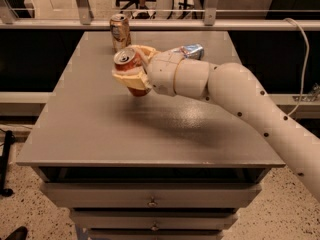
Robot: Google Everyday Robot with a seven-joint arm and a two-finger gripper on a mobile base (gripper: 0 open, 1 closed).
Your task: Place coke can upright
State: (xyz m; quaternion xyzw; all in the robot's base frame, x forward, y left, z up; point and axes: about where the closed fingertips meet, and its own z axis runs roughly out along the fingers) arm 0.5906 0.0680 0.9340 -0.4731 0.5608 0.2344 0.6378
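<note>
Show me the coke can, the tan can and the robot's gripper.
coke can [126, 58]: camera view, its silver top.
tan can [120, 32]: camera view, its side.
gripper [129, 72]: camera view, between its fingertips, clamped around the coke can.

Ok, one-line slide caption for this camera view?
The gripper holds the coke can, slightly tilted, over the grey table, in front of a standing tan can and a blue-silver can.
</note>
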